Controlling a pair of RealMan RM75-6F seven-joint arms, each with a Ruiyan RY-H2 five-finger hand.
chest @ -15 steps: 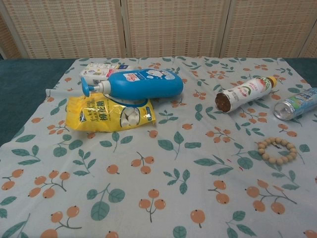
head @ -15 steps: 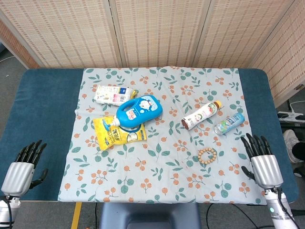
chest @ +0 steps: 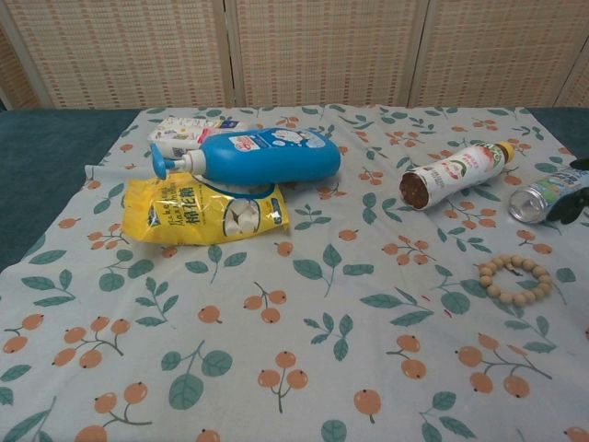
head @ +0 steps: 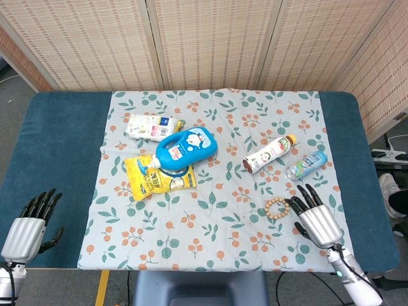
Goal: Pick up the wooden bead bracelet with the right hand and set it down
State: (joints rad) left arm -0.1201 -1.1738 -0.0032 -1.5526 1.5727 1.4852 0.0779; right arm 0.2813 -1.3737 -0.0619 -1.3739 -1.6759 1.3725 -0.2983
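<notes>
The wooden bead bracelet [head: 277, 208] [chest: 514, 280] lies flat on the floral cloth, right of centre near the front. My right hand [head: 314, 218] hovers just to its right, fingers spread and holding nothing, its dark fingertips [head: 300, 197] close to the beads without touching them. In the chest view only dark fingertips [chest: 578, 189] show at the right edge. My left hand [head: 30, 223] rests open over the blue table at the front left corner, far from the bracelet.
Behind the bracelet lie a small water bottle [head: 306, 164] and a drink bottle [head: 269, 153]. A blue pump bottle [head: 185, 148], a yellow snack bag [head: 158, 176] and a white pack [head: 148, 125] lie at the left. The cloth's front edge [head: 210, 268] is near.
My right hand has moved left and inward from the table's right edge to beside the bracelet. The bracelet and left hand have not moved.
</notes>
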